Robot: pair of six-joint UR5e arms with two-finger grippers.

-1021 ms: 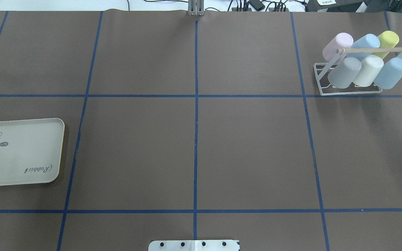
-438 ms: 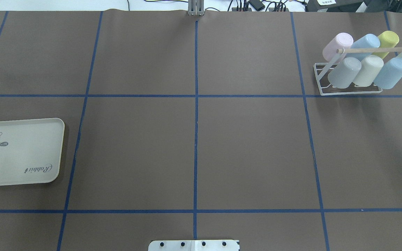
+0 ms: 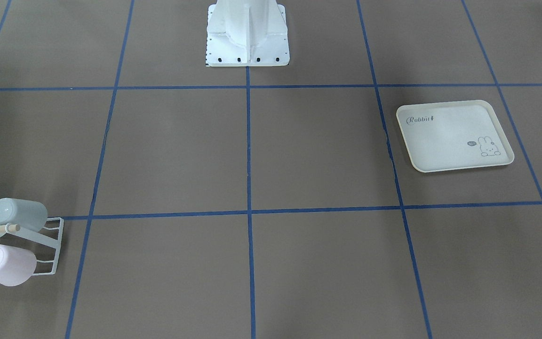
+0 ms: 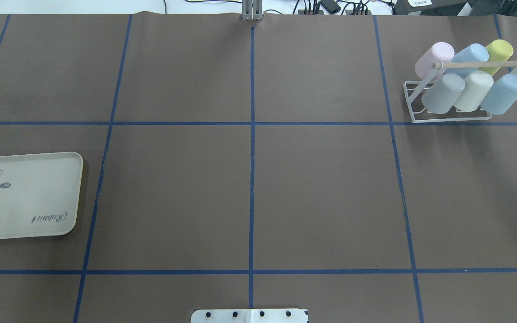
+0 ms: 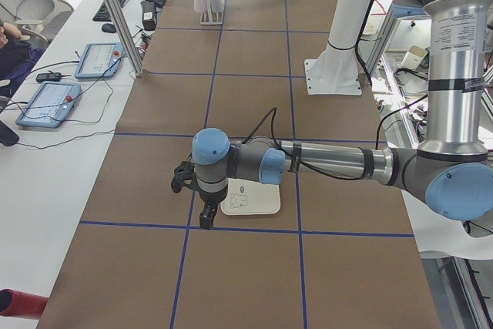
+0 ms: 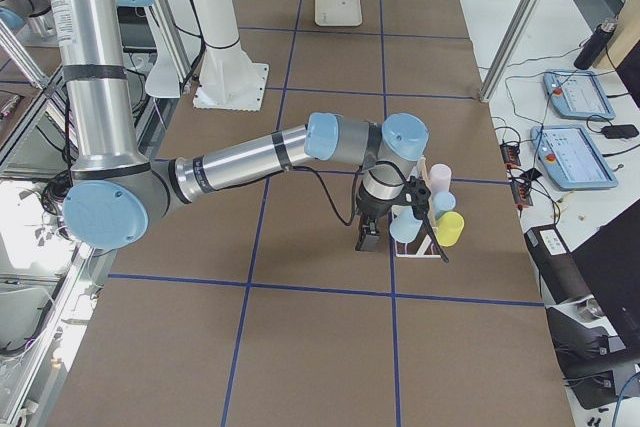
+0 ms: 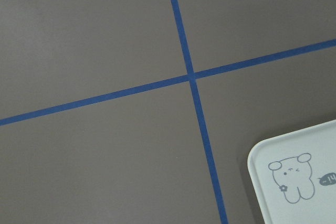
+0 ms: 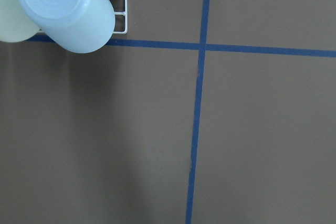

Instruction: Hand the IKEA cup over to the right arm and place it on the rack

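The white wire rack [image 4: 451, 119] with its wooden rod [image 4: 483, 64] stands at the far right of the table. Several pastel IKEA cups lie on it, among them a pink cup [image 4: 431, 60], a grey cup [image 4: 442, 92] and a blue cup [image 4: 503, 94]. The rack [image 3: 54, 245] also shows at the lower left of the front-facing view. My left gripper [image 5: 204, 217] shows only in the exterior left view, hanging over the table beside the tray. My right gripper [image 6: 368, 237] shows only in the exterior right view, close beside the rack [image 6: 420, 252]. I cannot tell whether either is open or shut.
A cream rabbit-print tray [image 4: 25, 197] lies at the table's left edge with nothing on it. Blue tape lines divide the brown table cover into squares. The robot's white base plate [image 4: 249, 315] sits at the near edge.
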